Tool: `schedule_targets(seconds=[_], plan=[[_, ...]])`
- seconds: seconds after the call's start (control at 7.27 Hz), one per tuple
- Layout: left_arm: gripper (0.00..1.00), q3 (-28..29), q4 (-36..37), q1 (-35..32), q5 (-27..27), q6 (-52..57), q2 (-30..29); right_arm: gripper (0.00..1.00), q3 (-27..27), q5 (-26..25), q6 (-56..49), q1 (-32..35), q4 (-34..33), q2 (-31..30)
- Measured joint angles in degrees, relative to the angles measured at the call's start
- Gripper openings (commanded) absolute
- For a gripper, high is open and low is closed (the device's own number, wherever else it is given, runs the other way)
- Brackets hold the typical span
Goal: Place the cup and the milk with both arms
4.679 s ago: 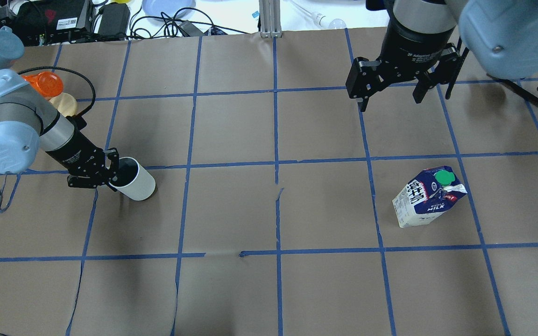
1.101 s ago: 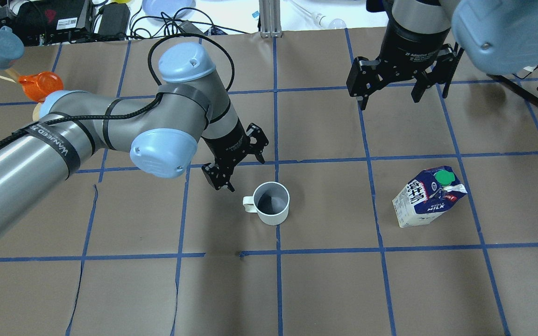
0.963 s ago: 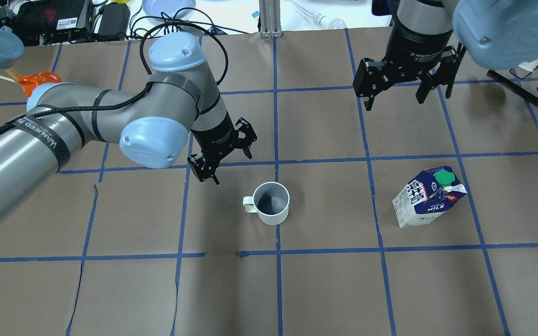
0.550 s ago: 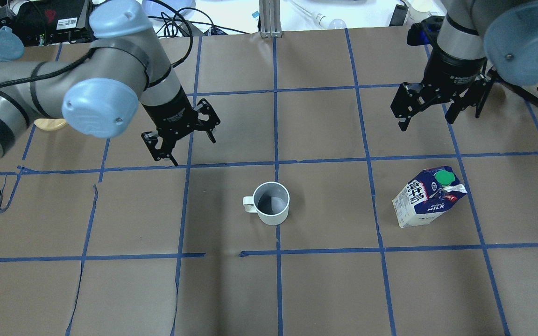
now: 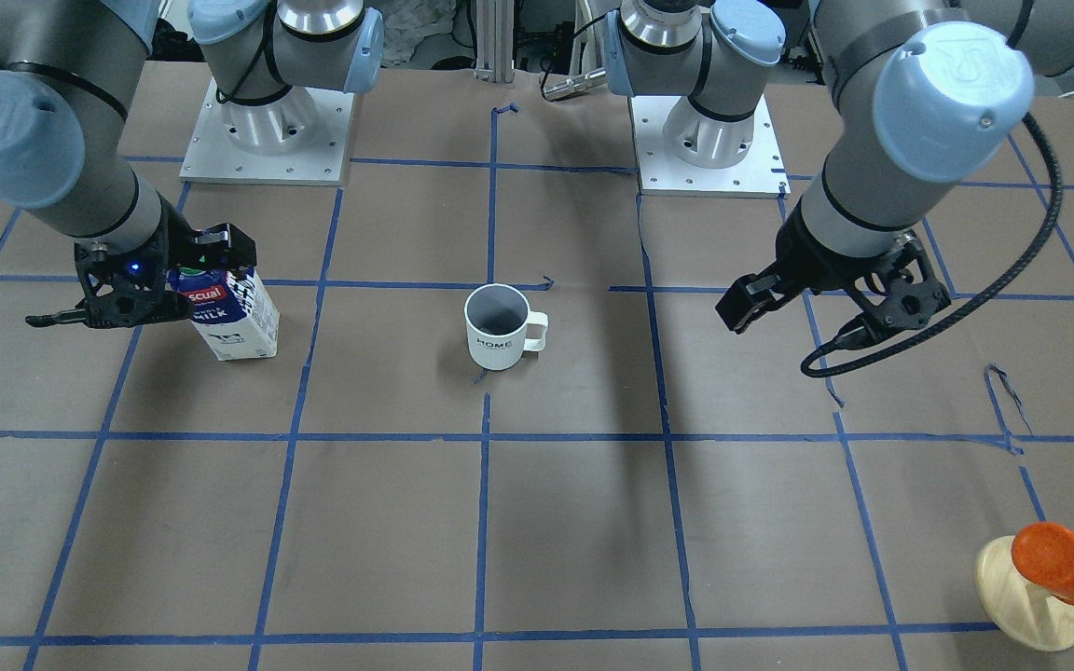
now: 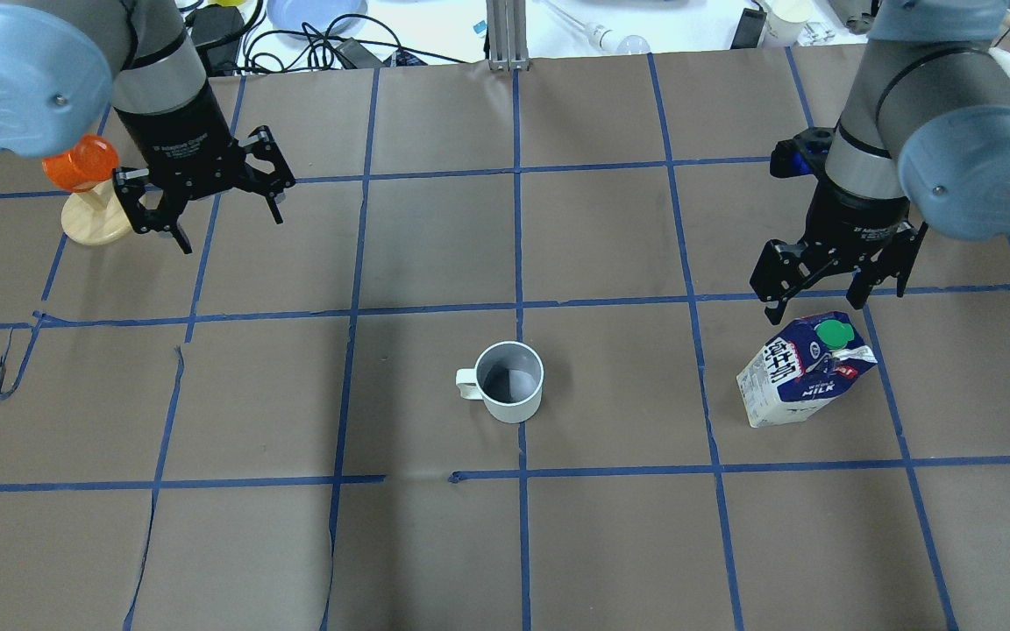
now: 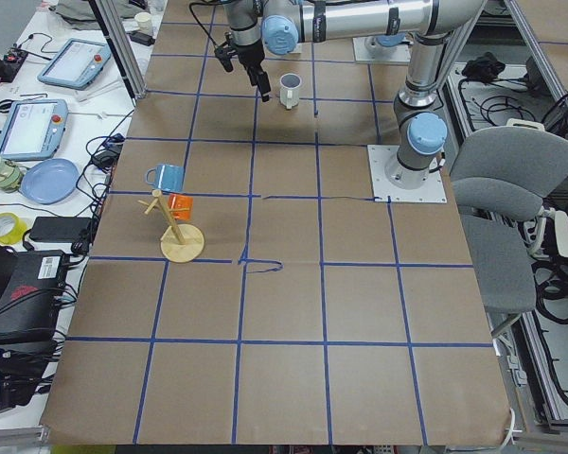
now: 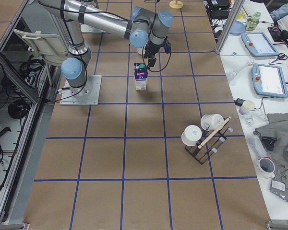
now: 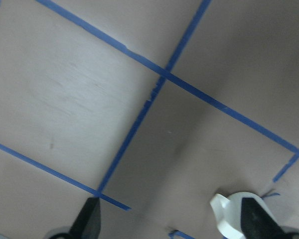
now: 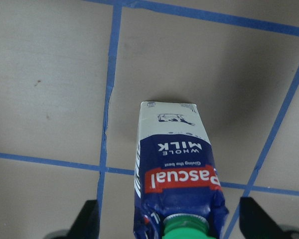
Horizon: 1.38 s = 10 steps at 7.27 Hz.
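The white cup stands upright near the table's middle, and "HOME" shows in the front view. My left gripper is open and empty, high and well to the cup's far left; its wrist view shows much of the cup, with its handle, at the lower right. The blue and white milk carton with a green cap stands on the right. My right gripper is open just behind and above it. In the right wrist view the carton lies between the two fingertips, untouched.
An orange object on a wooden disc stand is close to my left gripper, and it shows near the table's edge in the front view. Cables and devices line the far edge. A mug rack stands on the right end.
The cup, held by my left gripper earlier, now stands free at the middle. My left gripper has drawn back to the far left. My right gripper has moved toward the milk carton.
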Motion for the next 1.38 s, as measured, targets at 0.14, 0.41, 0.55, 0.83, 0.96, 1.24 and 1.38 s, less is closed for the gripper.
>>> schedule_targets(seconds=[0.14, 0.41, 0.55, 0.83, 0.96, 1.24, 1.38], plan=[[1.00, 0.35, -0.30, 1.09, -0.13, 0.30, 0.44, 0.95, 1.69, -0.82, 0.04, -0.02, 0.07, -0.11], [1.00, 0.56, -0.15, 1.97, -0.55, 0.05, 1.39, 0.52, 3.33, -3.14, 0.18, -0.01, 0.19, -0.27], [1.00, 0.72, 0.60, 1.99, -0.89, 0.24, 1.22, 0.36, 3.42, -4.29, 0.21, 0.00, 0.36, -0.29], [1.00, 0.78, 3.20, 1.84, -5.41, 6.18, 1.53, 0.17, 3.12, -4.75, 0.30, 0.03, 0.46, -0.30], [1.00, 0.57, 3.68, 1.66, -7.60, 11.31, 2.13, 0.17, 2.81, -4.54, 0.33, 0.09, 0.41, -0.33], [1.00, 0.30, 3.88, 1.13, -8.90, 22.65, 3.37, 0.17, 0.53, -3.18, 0.89, 0.38, 0.46, -0.25], [1.00, 0.17, 3.71, 1.06, -8.69, 26.99, 3.98, 0.17, -1.86, -0.78, 2.21, 1.22, 1.49, -0.01]])
